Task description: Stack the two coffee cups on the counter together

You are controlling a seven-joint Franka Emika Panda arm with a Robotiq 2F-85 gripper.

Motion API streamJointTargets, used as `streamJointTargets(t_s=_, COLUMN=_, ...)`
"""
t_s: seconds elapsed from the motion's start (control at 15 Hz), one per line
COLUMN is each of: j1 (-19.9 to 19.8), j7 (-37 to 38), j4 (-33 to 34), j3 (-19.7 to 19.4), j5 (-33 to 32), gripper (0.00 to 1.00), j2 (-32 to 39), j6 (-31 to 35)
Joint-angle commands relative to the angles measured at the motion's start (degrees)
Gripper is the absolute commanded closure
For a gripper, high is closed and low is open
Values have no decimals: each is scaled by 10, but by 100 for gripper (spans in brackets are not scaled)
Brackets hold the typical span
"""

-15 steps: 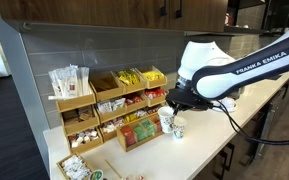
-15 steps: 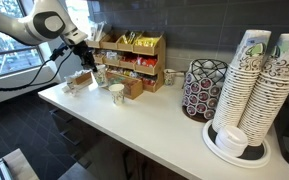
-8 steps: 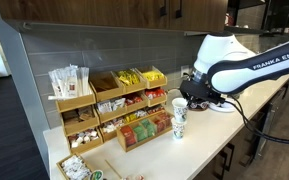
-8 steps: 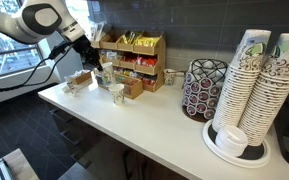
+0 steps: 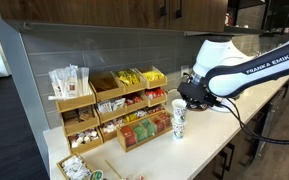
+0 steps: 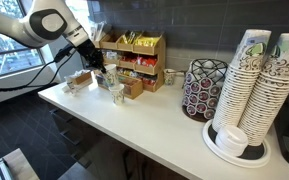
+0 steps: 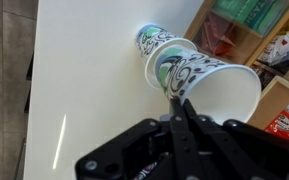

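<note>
At wrist, your gripper [image 7: 177,106] is pinched on the rim of the upper cup [image 7: 210,80]. Its base now sits tilted in the lower cup [image 7: 154,42] on the bench [image 7: 84,80]. A second ago, I already held it beside the other cup by the snack organizer [image 5: 124,100].

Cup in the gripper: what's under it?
The other coffee cup is under the held cup, standing on the counter. The gripper pinches the held cup's rim. The other coffee cup's inside is mostly covered, so I can't see into it.
</note>
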Motion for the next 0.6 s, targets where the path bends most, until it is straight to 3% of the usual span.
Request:
streamJointTargets(t_s=0.0, j1=-3, j7=17, j4=-1, j3=3, j5=-9, gripper=99, j2=19, j6=23)
streamJointTargets(t_s=0.07, j1=-3, j7=17, j4=-1, j3=3, j5=-10, gripper=71, j2=23, j6=26)
streamJointTargets(t_s=0.13, j1=-3, j7=20, j4=-1, j3=3, j5=-11, gripper=71, j2=26, j6=26)
streamJointTargets(t_s=0.53, j1=4, j7=5, j4=-3, j3=0, j5=-16, gripper=26, j2=16, j6=12)
